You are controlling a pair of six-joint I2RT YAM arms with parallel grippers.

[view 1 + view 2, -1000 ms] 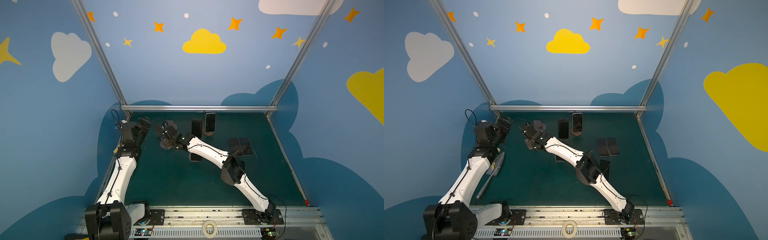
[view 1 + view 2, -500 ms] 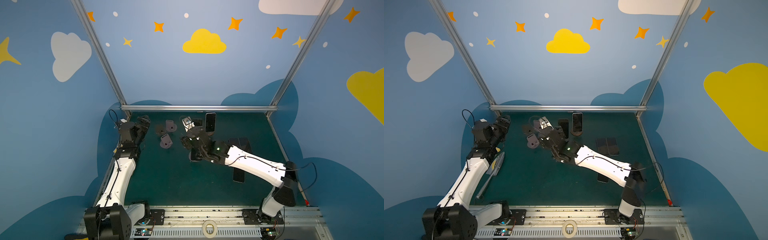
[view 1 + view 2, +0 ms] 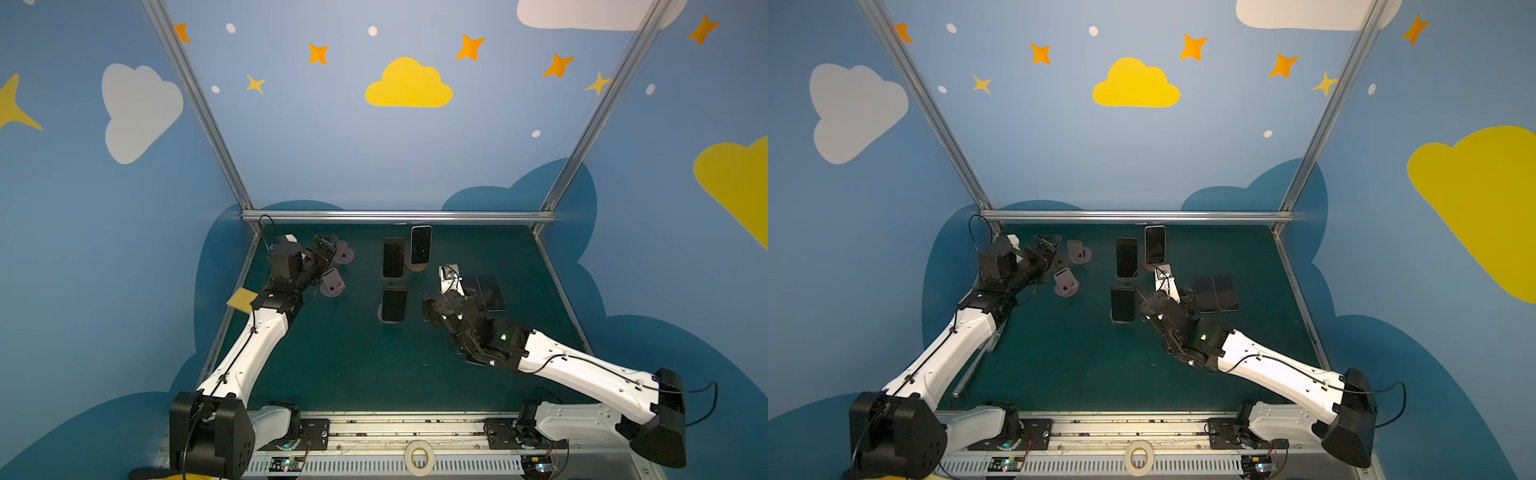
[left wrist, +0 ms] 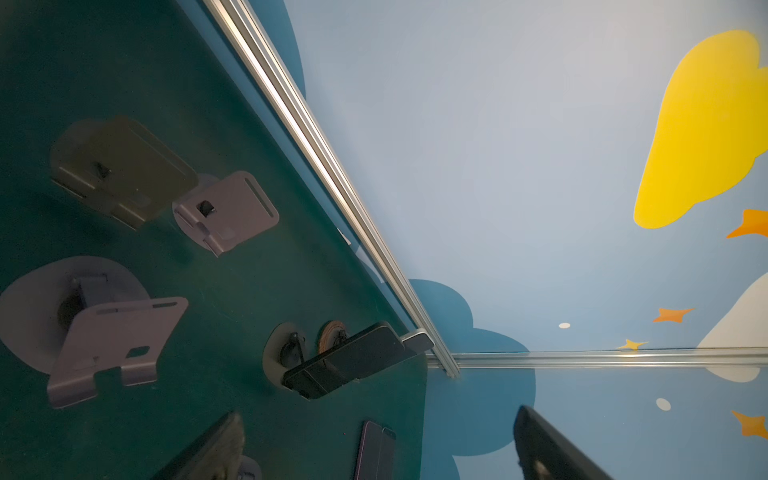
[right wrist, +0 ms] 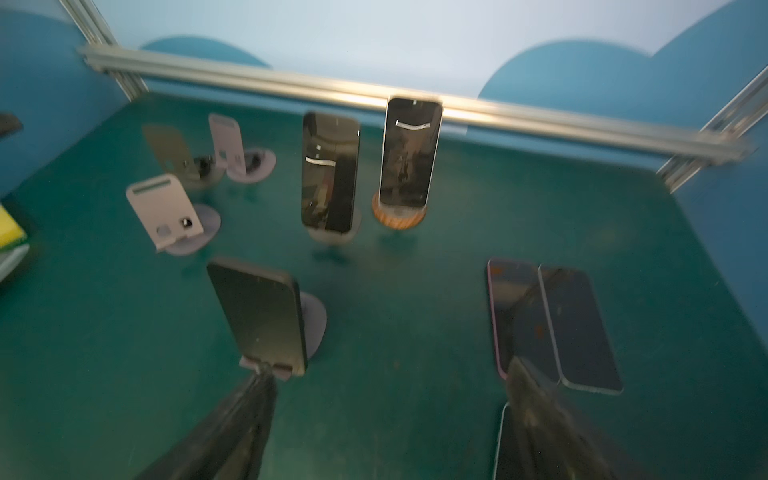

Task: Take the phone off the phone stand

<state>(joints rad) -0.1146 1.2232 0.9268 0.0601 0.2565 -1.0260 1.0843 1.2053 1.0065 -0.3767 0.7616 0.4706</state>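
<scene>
In both top views my right gripper [image 3: 432,309] sits just right of the nearest phone [image 3: 394,304], upright on its stand [image 3: 380,312]; my left gripper [image 3: 328,245], spread empty, is farther. In the right wrist view my fingers [image 5: 249,399] are parted, empty, the phone's long axis rising just ahead.

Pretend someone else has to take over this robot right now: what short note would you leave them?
Left gripper: open, holding nothing, near the empty purple stands.
Right gripper: open and empty, just right of the nearest phone on a stand.
Still on stands: that phone, a dark phone further back, and a phone on the wooden stand.
Done: two phones lie flat side by side on the mat; another lies under the right arm, mostly hidden.
Left: lift the three standing phones off. The nearest looks easiest for the right gripper.
</scene>
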